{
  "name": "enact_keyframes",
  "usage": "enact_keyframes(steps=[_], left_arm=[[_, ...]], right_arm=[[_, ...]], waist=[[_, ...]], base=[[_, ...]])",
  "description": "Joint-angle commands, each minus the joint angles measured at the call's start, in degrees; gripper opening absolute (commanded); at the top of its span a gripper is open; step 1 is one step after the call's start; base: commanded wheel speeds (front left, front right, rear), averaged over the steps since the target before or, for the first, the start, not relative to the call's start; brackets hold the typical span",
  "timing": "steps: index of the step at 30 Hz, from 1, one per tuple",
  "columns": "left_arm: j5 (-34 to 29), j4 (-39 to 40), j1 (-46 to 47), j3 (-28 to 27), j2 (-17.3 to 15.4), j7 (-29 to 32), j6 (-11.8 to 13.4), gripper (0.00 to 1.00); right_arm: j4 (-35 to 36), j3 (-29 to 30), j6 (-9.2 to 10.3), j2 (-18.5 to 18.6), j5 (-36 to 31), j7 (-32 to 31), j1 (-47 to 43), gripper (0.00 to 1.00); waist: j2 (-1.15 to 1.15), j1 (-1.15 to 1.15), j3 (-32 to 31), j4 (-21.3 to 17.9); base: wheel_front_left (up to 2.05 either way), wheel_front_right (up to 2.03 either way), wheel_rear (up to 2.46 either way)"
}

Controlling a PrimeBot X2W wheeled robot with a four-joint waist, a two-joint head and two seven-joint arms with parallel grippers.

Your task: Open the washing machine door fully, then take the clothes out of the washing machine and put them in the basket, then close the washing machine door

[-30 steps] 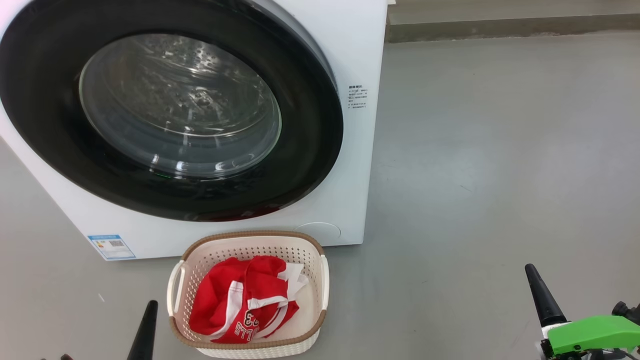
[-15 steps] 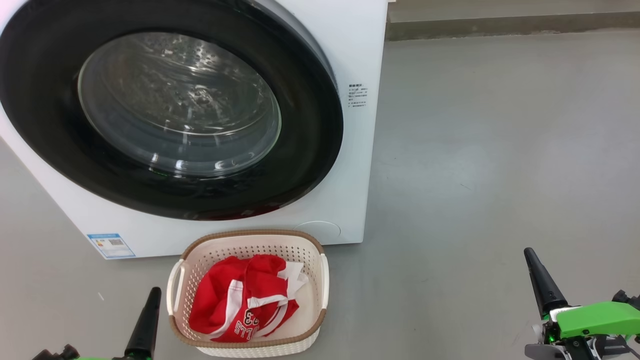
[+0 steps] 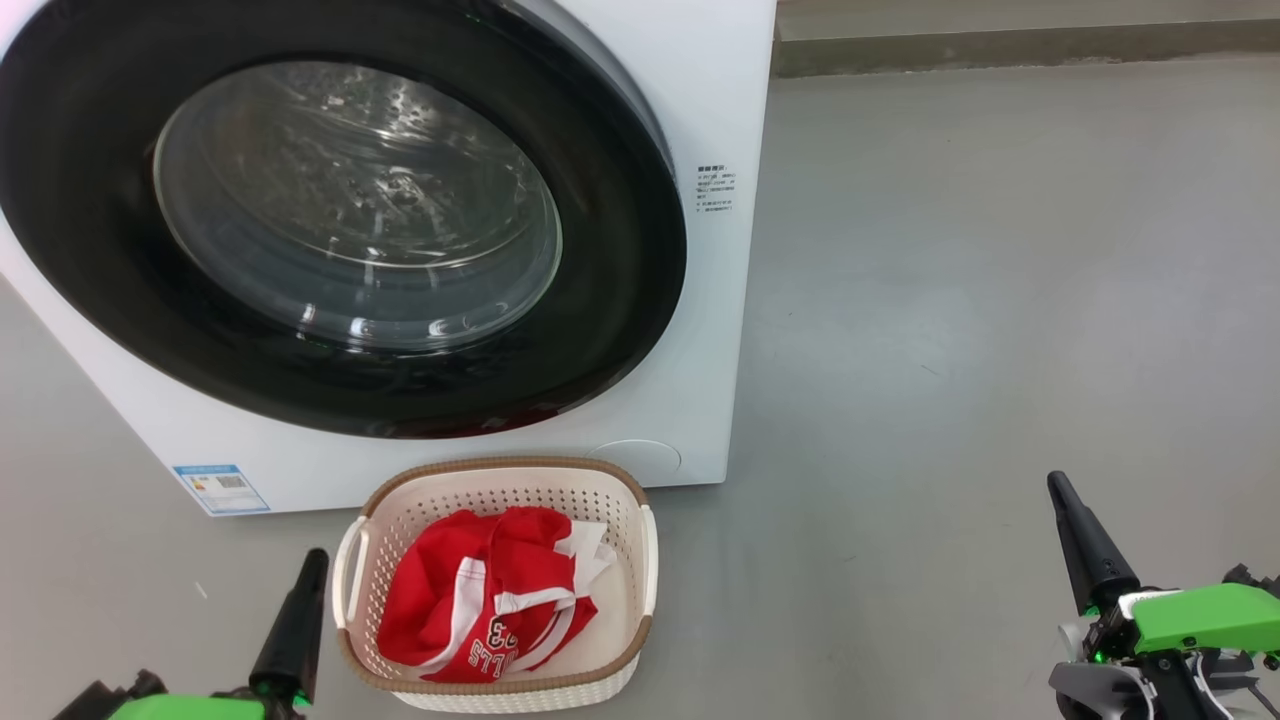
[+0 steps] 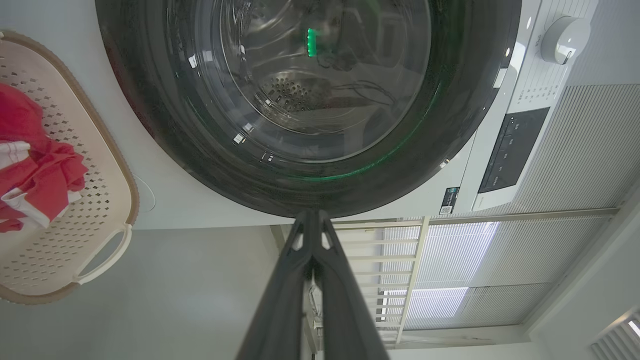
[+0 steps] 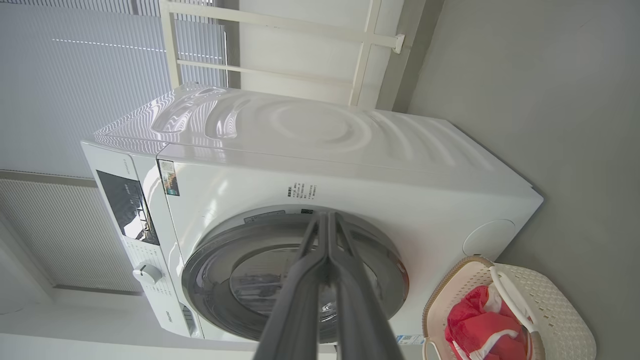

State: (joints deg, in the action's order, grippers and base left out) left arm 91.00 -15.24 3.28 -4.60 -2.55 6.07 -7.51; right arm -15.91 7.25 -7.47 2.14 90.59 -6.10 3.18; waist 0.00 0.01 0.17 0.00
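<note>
The white washing machine (image 3: 705, 300) stands at upper left with its round black-rimmed glass door (image 3: 350, 210) lying flat against its front. Through the glass I see bare drum metal. In front of it sits the cream basket (image 3: 500, 495) holding red jerseys with white trim (image 3: 490, 600); the white garment is not clearly seen. My left gripper (image 3: 305, 575) is low at the left, beside the basket, fingers together and holding nothing. My right gripper (image 3: 1060, 500) is at the lower right, well away on the floor side, fingers also together. The wrist views show the door (image 4: 310, 100) (image 5: 295, 280) ahead of each closed finger pair.
Grey floor (image 3: 1000, 300) stretches to the right of the machine. A wall base (image 3: 1020, 50) runs along the back. A blue label sticker (image 3: 220, 488) is on the machine's lower front, and a control knob (image 4: 565, 32) is on its panel.
Both grippers have risen further into the head view from its bottom edge. The whole view has shifted slightly. The door, basket and clothes have stayed put.
</note>
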Motion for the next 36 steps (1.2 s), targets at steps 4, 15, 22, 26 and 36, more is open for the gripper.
enact_keyframes(steps=[4,15,22,26,36], left_arm=[[1.15,1.21,2.91,-1.94,-0.32,0.43,0.02,0.00],[1.16,1.21,2.90,-1.94,-0.32,0.43,0.02,0.00],[1.16,1.21,2.90,-1.94,-0.32,0.43,0.02,0.00],[1.16,1.21,2.90,-1.93,-0.32,0.43,0.02,0.00],[1.16,1.21,2.90,-1.93,-0.32,0.43,0.02,0.00]], right_arm=[[1.89,-0.70,-0.02,0.74,1.56,-0.40,3.00,0.00],[1.89,-0.71,-0.02,0.74,1.56,-0.40,3.00,0.00],[1.89,-0.71,-0.02,0.74,1.57,-0.40,3.00,0.00],[1.89,-0.71,-0.02,0.74,1.57,-0.39,3.00,0.00],[1.89,-0.72,-0.02,0.74,1.57,-0.39,3.00,0.00]], waist=[[0.00,0.00,0.01,0.00],[0.00,0.00,0.01,0.00],[0.00,0.00,0.01,0.00],[0.00,0.00,0.01,0.00],[0.00,0.00,0.01,0.00]], base=[[0.00,0.00,0.00],[0.00,0.00,0.00],[0.00,0.00,0.00],[0.00,0.00,0.00],[0.00,0.00,0.00]])
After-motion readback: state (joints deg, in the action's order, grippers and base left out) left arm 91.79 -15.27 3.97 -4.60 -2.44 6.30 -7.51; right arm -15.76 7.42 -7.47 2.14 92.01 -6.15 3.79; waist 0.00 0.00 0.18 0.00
